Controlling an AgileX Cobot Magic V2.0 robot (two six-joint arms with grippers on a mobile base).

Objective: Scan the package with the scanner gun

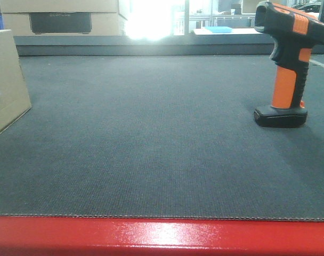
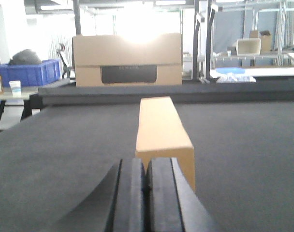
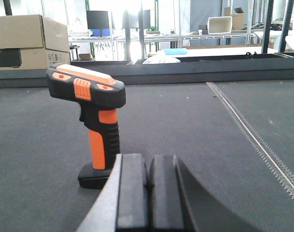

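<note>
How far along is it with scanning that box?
Nothing looks done yet. The scanner gun stands on its foot on the mat, unheld; the package sits apart from it. The left gripper and right gripper are shut and empty. Remaining: grasp the scanner, aim it at the package.

Gray mat w/ red edge; window glare, shelving in bg.

No readable text, faint lettering on dark panel too blurred

Strong backlight from far windows; blown out white in all views. Mat evenly lit. Scanner throws a faint, soft shadow. Sheen on red edge. Left wrist view soft overall.
</note>
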